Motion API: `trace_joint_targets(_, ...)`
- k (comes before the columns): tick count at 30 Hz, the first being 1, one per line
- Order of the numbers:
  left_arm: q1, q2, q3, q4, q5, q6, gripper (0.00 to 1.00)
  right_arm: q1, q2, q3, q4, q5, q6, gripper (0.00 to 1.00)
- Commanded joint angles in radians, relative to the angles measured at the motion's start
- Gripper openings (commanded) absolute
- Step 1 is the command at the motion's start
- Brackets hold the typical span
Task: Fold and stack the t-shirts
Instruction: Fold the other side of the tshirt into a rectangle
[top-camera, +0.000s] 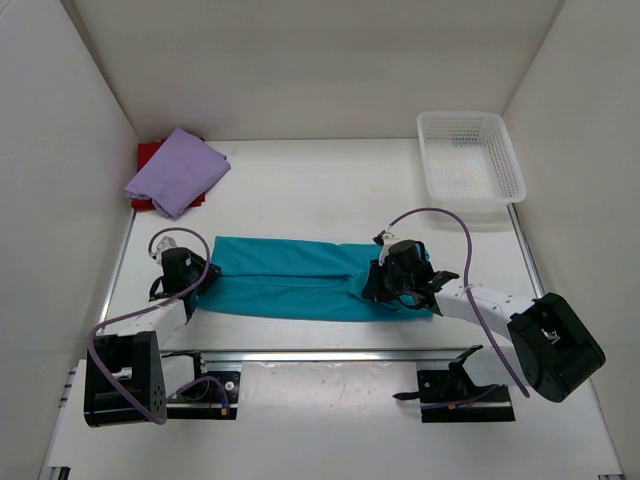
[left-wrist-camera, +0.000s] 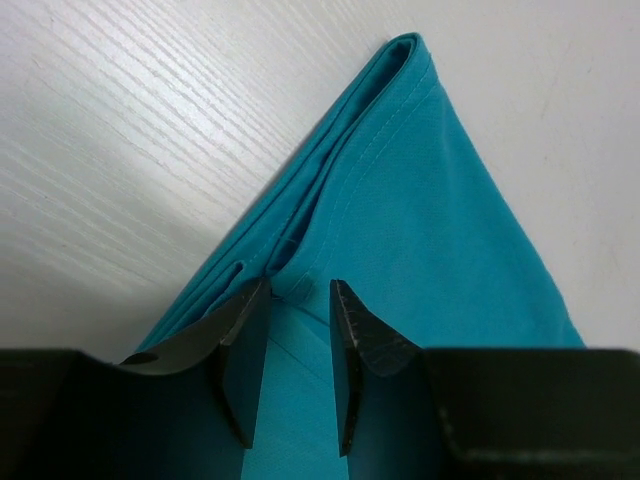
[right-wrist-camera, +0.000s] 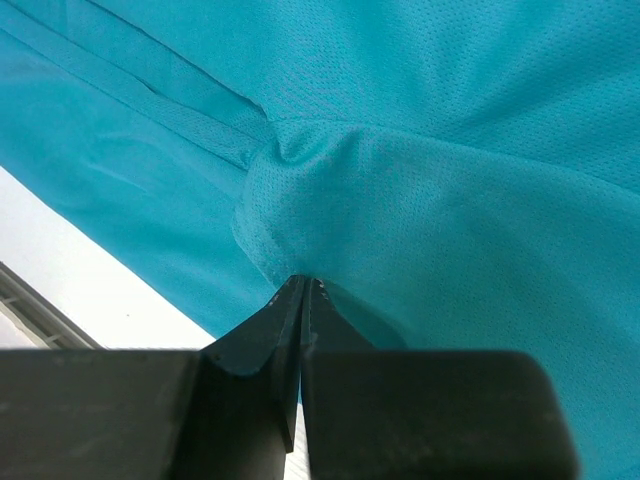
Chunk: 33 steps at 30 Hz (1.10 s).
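Observation:
The teal t-shirt lies folded into a long band across the table's front. My left gripper is at its left end; in the left wrist view the gripper is open, its jaws astride a folded hem of the teal cloth. My right gripper is on the band's right part; in the right wrist view it is shut on a pinched ridge of the teal cloth. The lavender t-shirt lies folded on the red t-shirt at the back left corner.
A white mesh basket stands at the back right. White walls enclose the table on the left, back and right. A metal rail runs along the near edge in front of the arm bases.

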Motion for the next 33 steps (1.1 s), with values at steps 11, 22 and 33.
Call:
trace_joint_targets(11, -0.028, 0.038, 0.024, 0.016, -0.018, 0.001, 0.33, -0.007, -0.009, -0.006, 0.052, -0.015, -0.006, 0.0)
trace_joint_targets(22, -0.022, 0.001, 0.089, -0.012, -0.035, 0.01, 0.11, -0.009, -0.008, -0.021, 0.055, -0.013, -0.001, 0.0)
trace_joint_targets(33, 0.015, -0.058, 0.114, -0.055, 0.0, 0.019, 0.0, -0.033, -0.009, -0.044, 0.034, 0.004, -0.004, 0.0)
